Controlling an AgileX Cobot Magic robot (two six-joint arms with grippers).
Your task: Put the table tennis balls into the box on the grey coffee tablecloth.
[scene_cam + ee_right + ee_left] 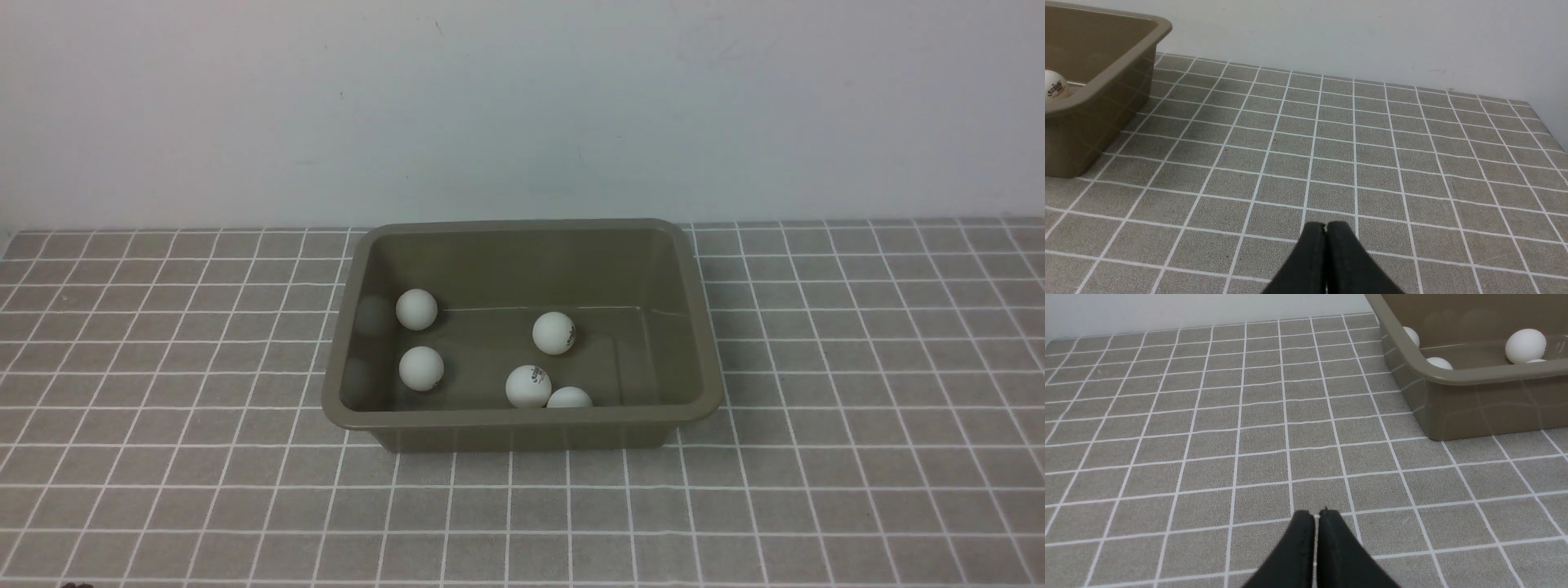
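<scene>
Grey coffee tablecloth lies bare around the box, which holds all five table tennis balls, so the left gripper and right gripper sit pinched together, empty, apparently done.

The left claw was closed, its black fingers pressed together above the grey coffee tablecloth. Well apart stood the box, with four table tennis balls partly visible inside

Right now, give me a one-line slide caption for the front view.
Five table tennis balls lie inside the olive-brown box on the grey checked tablecloth; neither arm in frame.
</scene>
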